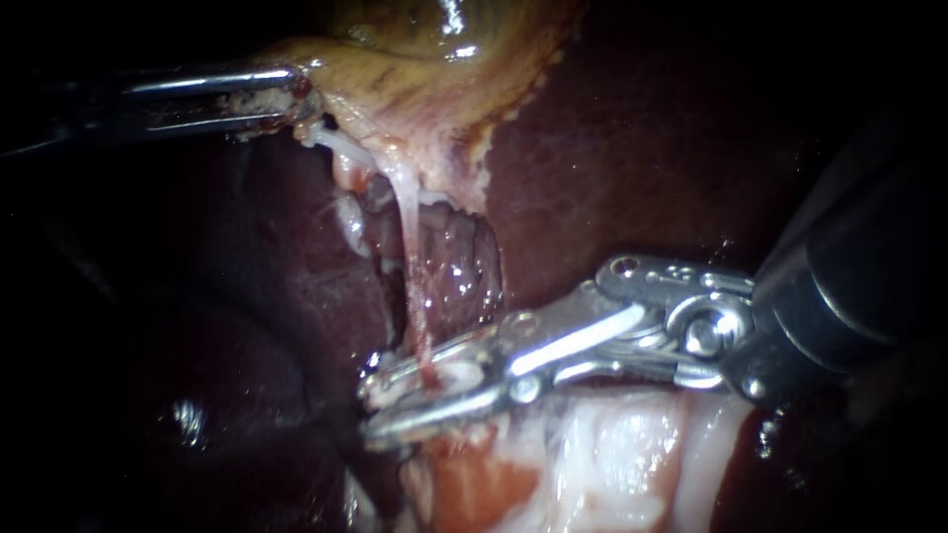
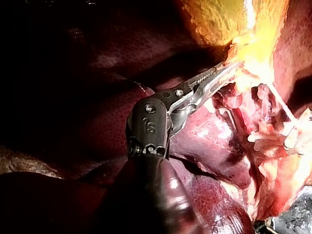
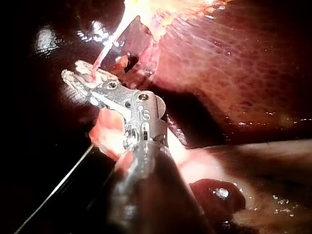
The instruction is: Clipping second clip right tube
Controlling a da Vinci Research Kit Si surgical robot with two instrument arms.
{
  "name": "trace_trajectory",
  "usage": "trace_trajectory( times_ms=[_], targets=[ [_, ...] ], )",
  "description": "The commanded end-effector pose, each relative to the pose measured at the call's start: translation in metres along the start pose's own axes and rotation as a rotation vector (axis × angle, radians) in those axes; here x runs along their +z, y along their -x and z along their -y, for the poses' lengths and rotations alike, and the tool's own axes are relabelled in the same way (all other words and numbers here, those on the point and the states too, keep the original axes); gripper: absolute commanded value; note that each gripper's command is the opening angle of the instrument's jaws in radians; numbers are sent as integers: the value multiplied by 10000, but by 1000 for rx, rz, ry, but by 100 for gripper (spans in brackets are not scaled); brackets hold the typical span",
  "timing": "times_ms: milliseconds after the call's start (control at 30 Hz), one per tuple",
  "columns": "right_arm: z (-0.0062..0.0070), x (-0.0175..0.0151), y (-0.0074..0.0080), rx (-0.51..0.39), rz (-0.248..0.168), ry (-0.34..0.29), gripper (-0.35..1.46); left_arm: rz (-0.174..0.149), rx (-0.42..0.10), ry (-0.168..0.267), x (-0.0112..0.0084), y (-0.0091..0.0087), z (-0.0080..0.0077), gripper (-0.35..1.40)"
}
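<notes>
**Tube lies in the gap of the right instrument's jaws**

Endoscope view. One thin, pale tube (image 1: 410, 257) runs taut from the gallbladder (image 1: 434, 69) down to the right instrument (image 1: 380, 407). It crosses the upper jaw and ends in the gap between the two jaws. Those jaws stand a narrow way apart, straddling the tube, not closed on it. Two instruments counted. The left instrument (image 1: 294, 99) has its jaws clamped on the gallbladder's ragged edge, at the top of the tube. Dark liver (image 1: 632, 168) all round; pale fatty tissue (image 1: 612, 454) just below the right instrument.

Left wrist view. One instrument seen, the left instrument (image 2: 226, 70). Its jaws lie nearly together, tips buried in the yellow gallbladder (image 2: 229, 19). One fine white strand, the tube (image 2: 282, 105), slants away beyond the jaws. Liver (image 2: 97, 117) lies beside the shaft.

Right wrist view. One instrument seen, the right instrument (image 3: 73, 75). The pinkish tube (image 3: 100, 61) drops straight onto the jaws near their tips. The gap is hard to judge from this side. Liver (image 3: 234, 68) lies beside the jaws.
</notes>
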Motion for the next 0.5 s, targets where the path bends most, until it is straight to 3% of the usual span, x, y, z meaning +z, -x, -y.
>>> trace_trajectory(
  times_ms=[33, 133, 333, 500],
  targets=[
    [1, 0, 0, 12, 1, -1, -19, 0, 0, 0, 0, 0, 0, -35],
    [1, -1, 0, 41, 1, -2, -34, 0, 0, 0, 0, 0, 0, -35],
    [2, -4, 2, 48, 42, 23, -35, 0, 0, 0, 0, 0, 0, -35],
    [1, -6, 3, 65, 37, 20, -35, 0, 0, 0, 0, 0, 0, -35]
  ],
)
